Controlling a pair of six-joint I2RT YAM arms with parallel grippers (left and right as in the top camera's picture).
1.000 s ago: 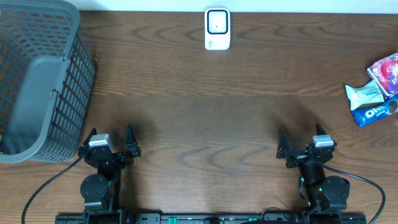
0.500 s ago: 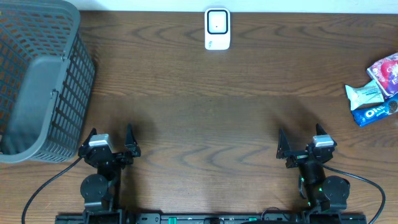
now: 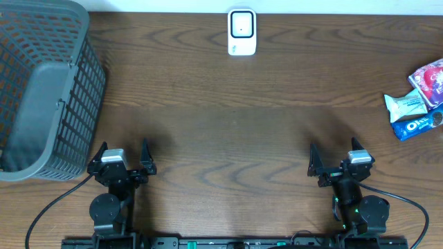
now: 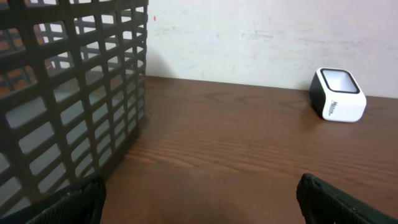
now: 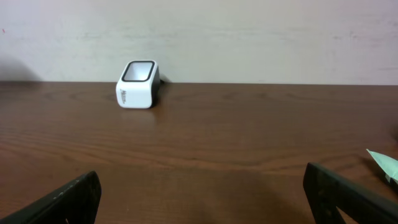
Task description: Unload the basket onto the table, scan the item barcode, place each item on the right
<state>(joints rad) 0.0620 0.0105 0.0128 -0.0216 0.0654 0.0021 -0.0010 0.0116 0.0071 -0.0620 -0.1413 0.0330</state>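
Note:
A white barcode scanner (image 3: 241, 32) with a dark window stands at the table's far edge, centre; it also shows in the left wrist view as the scanner (image 4: 337, 95) and in the right wrist view as the scanner (image 5: 138, 84). Snack packets lie at the right edge: a pink packet (image 3: 430, 77), a pale teal packet (image 3: 405, 105) and a blue Oreo pack (image 3: 417, 125). My left gripper (image 3: 122, 158) rests open near the front left, nothing between its fingers. My right gripper (image 3: 335, 158) rests open near the front right, a short way left of the packets.
A large grey plastic basket (image 3: 41, 90) fills the left side of the table, its mesh wall (image 4: 68, 93) close beside my left gripper. A pale wall runs behind the table's far edge.

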